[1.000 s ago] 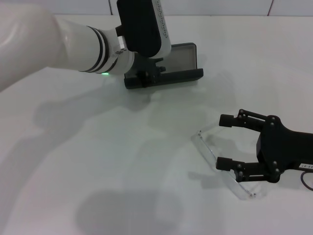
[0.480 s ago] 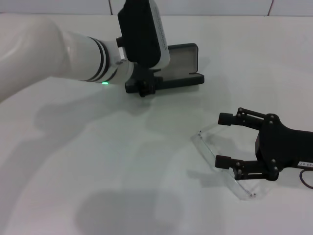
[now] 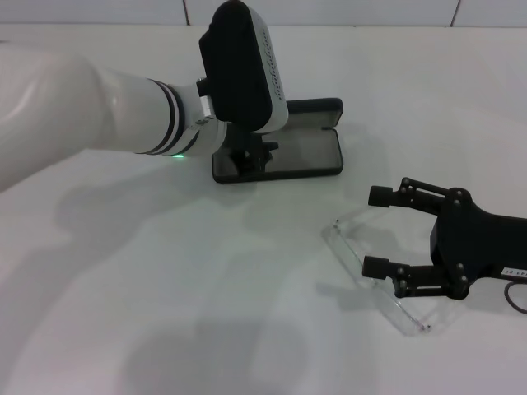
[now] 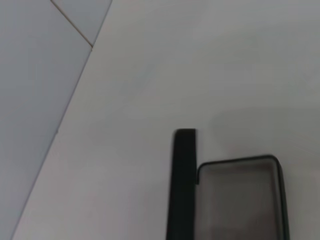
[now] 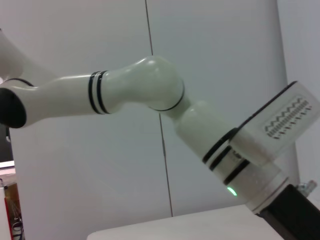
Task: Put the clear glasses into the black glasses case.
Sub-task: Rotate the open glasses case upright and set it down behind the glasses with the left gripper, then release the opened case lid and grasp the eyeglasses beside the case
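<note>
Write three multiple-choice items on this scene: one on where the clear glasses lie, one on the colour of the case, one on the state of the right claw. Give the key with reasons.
1. Where are the clear glasses?
A. Inside the case
B. On the white table, by the right claw
C. Held up by the left claw

2. What colour is the glasses case?
A. Black
B. Red
C. White

3. How is the right claw?
A. Shut on the case
B. Not in view
C. Open, its fingers spread over the glasses

Key:
1 B: the head view shows the transparent frame flat on the table, apart from the case.
2 A: the case's open shell is black, with a grey lining.
3 C: one finger and the other stand wide apart, astride the glasses.

The left claw is at the case's left end.
</note>
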Controlling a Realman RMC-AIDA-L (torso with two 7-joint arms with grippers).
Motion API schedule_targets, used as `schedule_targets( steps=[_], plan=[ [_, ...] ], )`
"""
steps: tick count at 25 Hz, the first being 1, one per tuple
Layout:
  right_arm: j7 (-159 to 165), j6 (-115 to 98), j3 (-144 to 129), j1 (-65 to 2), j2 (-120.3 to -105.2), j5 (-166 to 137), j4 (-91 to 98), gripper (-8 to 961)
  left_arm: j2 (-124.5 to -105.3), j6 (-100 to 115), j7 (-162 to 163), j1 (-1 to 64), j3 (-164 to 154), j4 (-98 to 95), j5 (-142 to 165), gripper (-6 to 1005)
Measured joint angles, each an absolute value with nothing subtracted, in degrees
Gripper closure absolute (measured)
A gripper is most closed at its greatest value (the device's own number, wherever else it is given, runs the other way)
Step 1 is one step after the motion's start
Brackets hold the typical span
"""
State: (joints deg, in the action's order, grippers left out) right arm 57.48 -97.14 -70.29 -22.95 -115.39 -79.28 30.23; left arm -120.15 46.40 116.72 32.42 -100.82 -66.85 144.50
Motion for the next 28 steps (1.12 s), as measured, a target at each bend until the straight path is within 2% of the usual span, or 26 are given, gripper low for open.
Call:
schedule_targets(
  steps=[8, 19, 24, 28],
  plan=[
    [57.5, -97.1, -70.0, -22.9, -115.32, -79.3, 29.9, 84, -120.04, 48.5, 117.1, 28.5, -101.3, -73.4, 143.6, 762],
    [57.7, -97.0, -68.7, -22.9, -114.92, -79.4, 29.8, 85, -119.63, 60.4, 112.3, 18.9, -92.9, -86.8, 124.4, 755],
    [62.0, -95.3, -68.1, -23.8, -114.54, -79.7, 30.1, 85, -119.54, 72.4, 102.8, 18.1, -77.9, -81.0, 100.8, 752],
    [65.3, -94.7, -67.9, -25.1, -113.57, -80.0, 30.3, 85, -119.48, 83.4, 97.7, 18.5, -65.7, -70.0, 85.7, 749]
  ],
)
